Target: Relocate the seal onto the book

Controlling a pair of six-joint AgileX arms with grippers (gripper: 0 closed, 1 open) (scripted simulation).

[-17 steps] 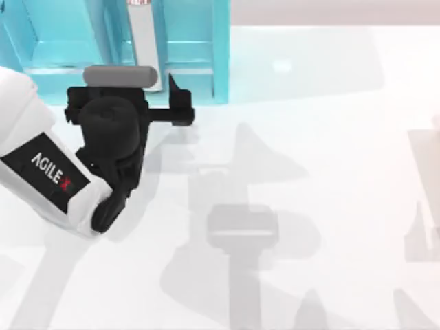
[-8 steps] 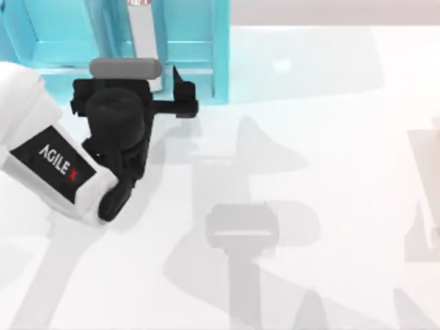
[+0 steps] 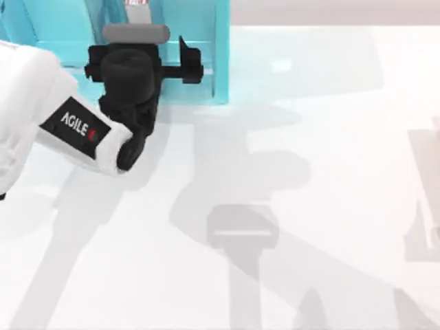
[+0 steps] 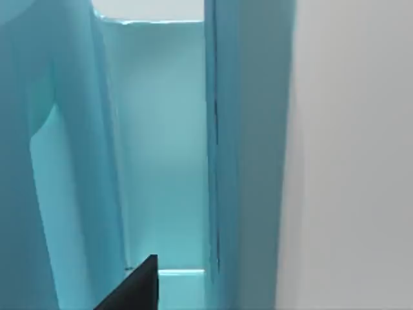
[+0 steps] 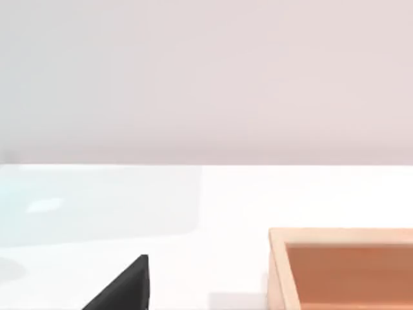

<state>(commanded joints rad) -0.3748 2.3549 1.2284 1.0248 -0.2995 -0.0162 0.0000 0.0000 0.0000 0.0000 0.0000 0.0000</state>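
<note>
White left arm (image 3: 41, 117) reaches over teal shelf unit (image 3: 196, 41), far-left.

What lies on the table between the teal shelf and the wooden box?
Nothing; the table between shelf and box is bare in the top view.

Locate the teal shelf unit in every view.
Top view: the teal shelf unit stands at the upper left, with the left gripper at its front.
Left wrist view: its teal walls, close up, with a compartment ahead.
Right wrist view: it looks elsewhere, over the white table to an orange box.
Shared landmark: the shelf's end wall, in the top and left wrist views.
</note>
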